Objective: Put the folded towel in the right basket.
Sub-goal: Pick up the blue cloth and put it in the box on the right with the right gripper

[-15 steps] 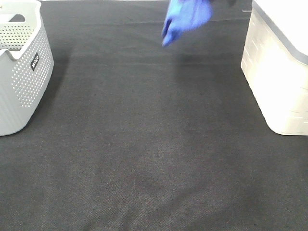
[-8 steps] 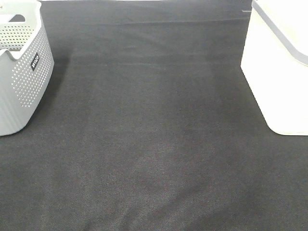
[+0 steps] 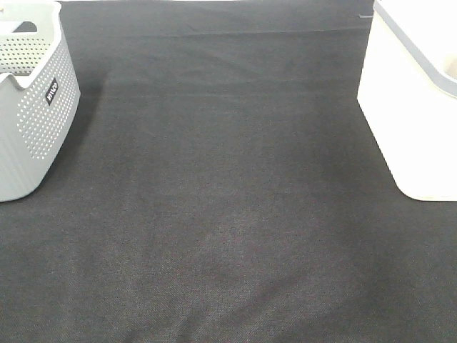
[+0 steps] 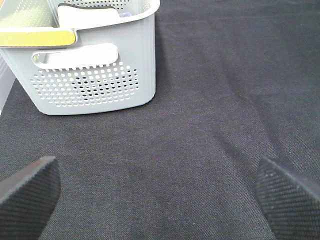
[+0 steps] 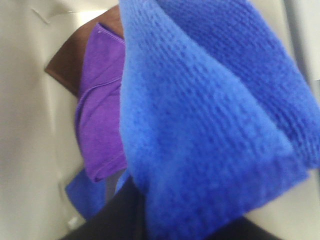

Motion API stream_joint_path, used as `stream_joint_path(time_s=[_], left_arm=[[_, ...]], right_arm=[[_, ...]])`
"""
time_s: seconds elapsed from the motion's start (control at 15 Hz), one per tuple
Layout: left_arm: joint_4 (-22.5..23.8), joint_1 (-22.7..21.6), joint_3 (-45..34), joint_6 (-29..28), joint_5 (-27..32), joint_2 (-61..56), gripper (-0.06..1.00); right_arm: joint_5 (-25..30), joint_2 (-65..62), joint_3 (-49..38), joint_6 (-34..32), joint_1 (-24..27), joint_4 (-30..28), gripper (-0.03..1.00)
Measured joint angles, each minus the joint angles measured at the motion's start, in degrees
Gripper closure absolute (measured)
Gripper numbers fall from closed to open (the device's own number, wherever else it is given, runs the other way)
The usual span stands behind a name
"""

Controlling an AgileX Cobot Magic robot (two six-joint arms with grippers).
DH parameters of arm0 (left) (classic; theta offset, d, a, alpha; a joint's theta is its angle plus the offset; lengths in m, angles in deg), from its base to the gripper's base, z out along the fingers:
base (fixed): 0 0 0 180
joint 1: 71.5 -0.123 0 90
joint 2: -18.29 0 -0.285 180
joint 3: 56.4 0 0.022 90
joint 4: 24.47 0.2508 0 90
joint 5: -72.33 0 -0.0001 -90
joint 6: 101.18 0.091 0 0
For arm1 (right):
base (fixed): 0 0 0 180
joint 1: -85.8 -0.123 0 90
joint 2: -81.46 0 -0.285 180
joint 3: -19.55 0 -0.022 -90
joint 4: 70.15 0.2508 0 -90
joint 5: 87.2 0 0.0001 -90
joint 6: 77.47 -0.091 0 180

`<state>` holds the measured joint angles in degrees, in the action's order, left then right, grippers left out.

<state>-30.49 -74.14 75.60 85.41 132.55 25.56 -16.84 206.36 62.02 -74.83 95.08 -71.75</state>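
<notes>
The folded blue towel fills the right wrist view and hangs from my right gripper, whose dark finger shows under it. It hangs over the inside of the white right basket. The exterior view shows only that basket's outer wall; the towel and both grippers are out of that view. My left gripper is open and empty above the black cloth, in front of the grey left basket.
A purple towel and a brown one lie inside the white basket. The grey perforated basket stands at the left edge. A black cloth covers the table between the baskets.
About two seconds ago the blue towel hung at the top of the exterior view. It has since left that view. The baskets have not moved.
</notes>
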Motion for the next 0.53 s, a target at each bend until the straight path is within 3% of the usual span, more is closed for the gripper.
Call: stream_joint_path(time_s=[0.13, 0.33, 0.4, 0.47, 0.53], left_arm=[[0.0, 0.0, 0.0, 0.0, 0.0, 0.0, -0.05], [0.0, 0.0, 0.0, 0.0, 0.0, 0.0, -0.05], [0.0, 0.0, 0.0, 0.0, 0.0, 0.0, -0.05], [0.0, 0.0, 0.0, 0.0, 0.0, 0.0, -0.05], [0.0, 0.0, 0.0, 0.0, 0.0, 0.0, -0.05]], right_arm=[[-0.06, 2.06, 0.0, -0.06, -0.11, 4.13, 0.82], [-0.06, 3.9, 0.0, -3.15, -0.11, 4.64, 0.78], [-0.06, 4.35, -0.06, -4.7, -0.11, 4.64, 0.63], [-0.06, 4.41, -0.06, -5.67, -0.11, 4.64, 0.26], [-0.06, 4.41, -0.06, -5.67, -0.11, 4.64, 0.11]])
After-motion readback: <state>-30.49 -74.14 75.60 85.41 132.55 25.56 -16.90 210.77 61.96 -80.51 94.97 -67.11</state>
